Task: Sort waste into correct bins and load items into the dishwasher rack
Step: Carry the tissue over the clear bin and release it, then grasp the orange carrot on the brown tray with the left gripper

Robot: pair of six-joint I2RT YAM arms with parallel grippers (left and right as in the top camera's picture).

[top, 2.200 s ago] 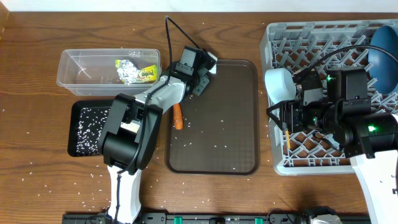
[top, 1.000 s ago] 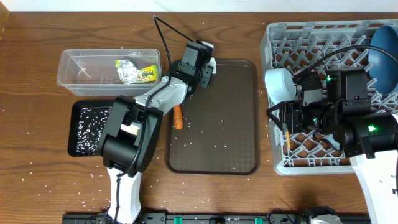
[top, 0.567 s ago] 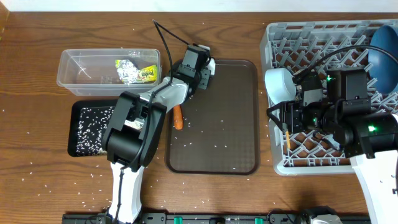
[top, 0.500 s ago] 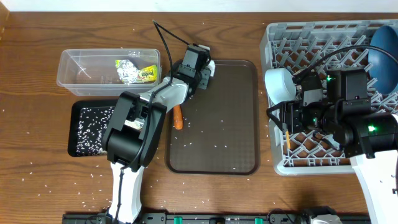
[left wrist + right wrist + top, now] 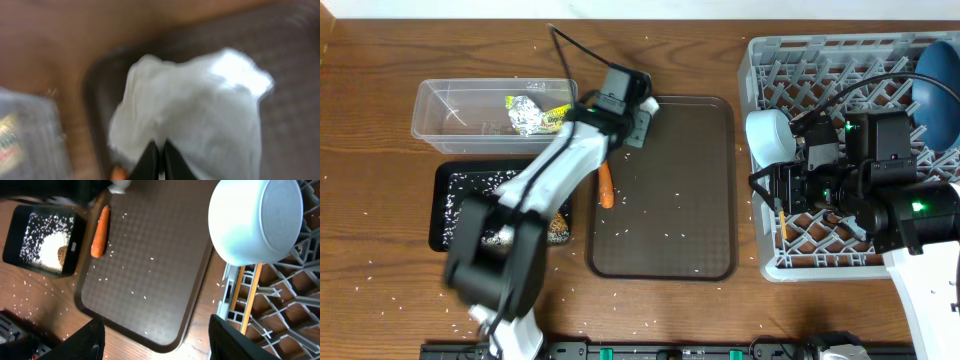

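The left gripper (image 5: 160,161) has its two fingers pressed almost together, with only a thin slit between them. They pinch the lower edge of the tissue (image 5: 200,110), which fills the centre of the blurred wrist view. From overhead, this gripper sits at the upper left corner of the brown tray (image 5: 670,210), and a bit of white shows at its right side. I cannot tell whether the tissue touches the tray. The left arm (image 5: 560,165) stretches in a long diagonal from the lower left of the frame to the upper centre; its lower part is blurred.

The carrot (image 5: 606,186) lies on the left edge of the brown tray, just below the gripper. To the left is the tub (image 5: 440,110), with the foil (image 5: 527,113) and the wrapper (image 5: 556,117) inside. Below it, the black tray (image 5: 434,210) holds rice (image 5: 45,235) and the brown lump (image 5: 62,256).

The right gripper (image 5: 160,337) is spread wide and holds nothing; its fingers (image 5: 92,337) show at the bottom corners of its view. The right arm bends over the left side of the rack (image 5: 820,60), at the right of the frame. The bowl (image 5: 767,133) sits upside down at the rack's left edge, with the chopsticks (image 5: 255,287) just under it. The plate (image 5: 938,85) stands in the upper right corner.
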